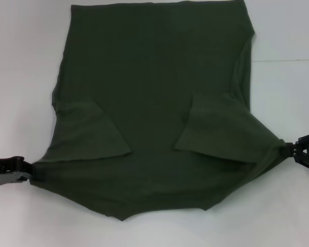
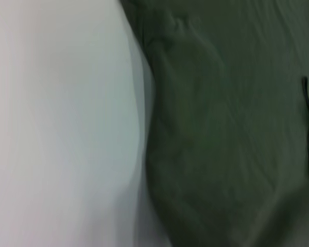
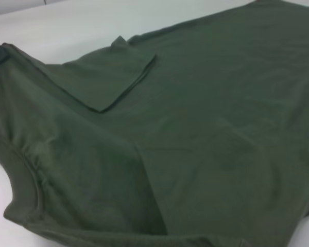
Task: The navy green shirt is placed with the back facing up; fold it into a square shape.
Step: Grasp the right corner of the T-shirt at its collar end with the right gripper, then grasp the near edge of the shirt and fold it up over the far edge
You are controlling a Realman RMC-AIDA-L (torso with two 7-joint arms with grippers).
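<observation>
- Left gripper (image 1: 27,172): low at the near left edge of the head view, clamped on the shoulder corner of the shirt (image 1: 154,103); the cloth draws to a point where the fingers meet it
- Right gripper (image 1: 293,149): at the far right edge, pinching the opposite shoulder corner, with the cloth likewise pulled to a taut point
- Shirt between the grippers: spread back-up on the white table (image 1: 20,62), collar end nearest the robot and hem at the far side; the near edge sags to two points with the collar edge between them
- Sleeves: the left sleeve (image 1: 90,134) and right sleeve (image 1: 216,131) both lie folded inward on top of the body, a step judged complete
- Collar (image 3: 23,175): seen in the right wrist view, close to that arm
- Remaining work, as judged: the body is full length, so the lengthwise folds bringing the shoulder end toward the hem are not yet made; the square is some way off
</observation>
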